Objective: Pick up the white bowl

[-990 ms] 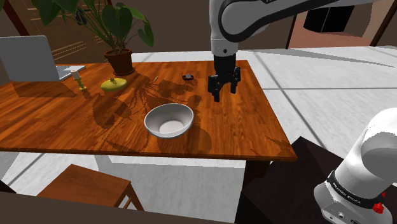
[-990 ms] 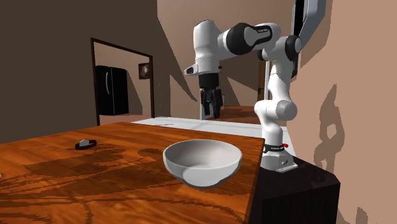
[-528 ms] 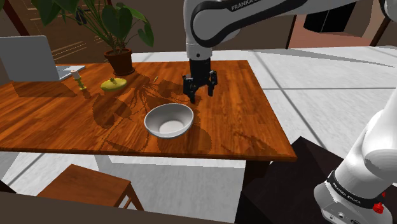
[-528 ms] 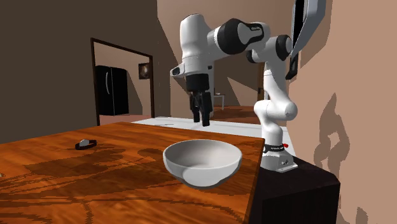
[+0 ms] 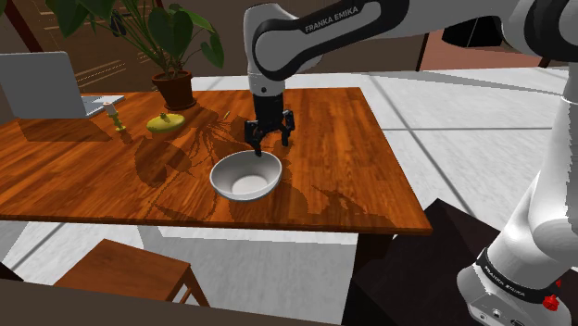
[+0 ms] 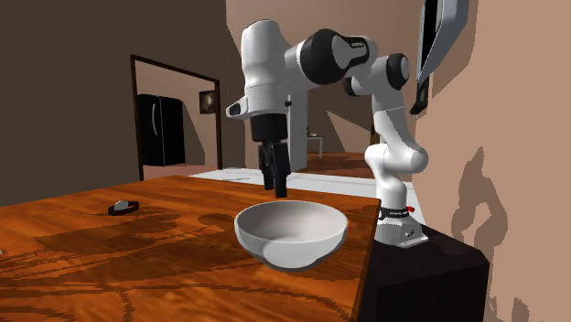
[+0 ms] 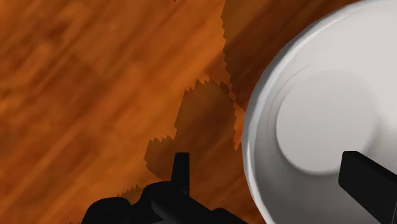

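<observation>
White bowl (image 5: pixel 246 175) w/ grey shading; reddish-brown wood-grain table (image 5: pixel 361 181); all-black gripper (image 5: pixel 270 145); white arm (image 6: pixel 263 55), dark joints; green plant (image 5: pixel 171 28); yellow-green obj. (image 5: pixel 167 122).

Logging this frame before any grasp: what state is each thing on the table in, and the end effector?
white bowl: upright, empty, resting on the table, not held.
end effector: open, above the bowl's rim, one finger either side, clasping nothing.
laptop: lid open.
potted plant: upright.
</observation>
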Controlling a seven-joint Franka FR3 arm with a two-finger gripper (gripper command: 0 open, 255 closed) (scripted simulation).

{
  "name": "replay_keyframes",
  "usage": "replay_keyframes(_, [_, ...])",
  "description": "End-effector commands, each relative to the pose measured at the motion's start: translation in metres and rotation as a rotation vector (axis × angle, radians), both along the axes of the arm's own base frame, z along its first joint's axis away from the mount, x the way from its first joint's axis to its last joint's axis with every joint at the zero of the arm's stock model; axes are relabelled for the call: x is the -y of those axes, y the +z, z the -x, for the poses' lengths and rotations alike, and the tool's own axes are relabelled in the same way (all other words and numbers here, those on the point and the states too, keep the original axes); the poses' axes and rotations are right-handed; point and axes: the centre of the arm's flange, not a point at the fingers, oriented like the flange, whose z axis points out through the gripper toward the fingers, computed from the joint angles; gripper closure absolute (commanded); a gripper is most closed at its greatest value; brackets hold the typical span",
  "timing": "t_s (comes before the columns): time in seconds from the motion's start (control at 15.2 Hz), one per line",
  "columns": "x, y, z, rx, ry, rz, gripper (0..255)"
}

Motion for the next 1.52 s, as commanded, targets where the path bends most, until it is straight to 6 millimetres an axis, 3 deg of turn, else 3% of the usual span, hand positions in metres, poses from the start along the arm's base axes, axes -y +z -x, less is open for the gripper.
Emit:
replay_keyframes(0.0, [0.0, -0.01, 0.0, 0.001, 0.0, 0.0, 0])
replay_keyframes(0.26, [0.0, -0.024, 0.0, 0.001, 0.0, 0.0, 0])
replay_keyframes(0.33, [0.0, -0.024, -0.001, 0.0, 0.0, 0.0, 255])
replay_keyframes(0.92, [0.0, -0.024, 0.0, 0.001, 0.0, 0.0, 255])
replay_keyframes(1.45, [0.0, 0.019, 0.0, 0.001, 0.0, 0.0, 255])
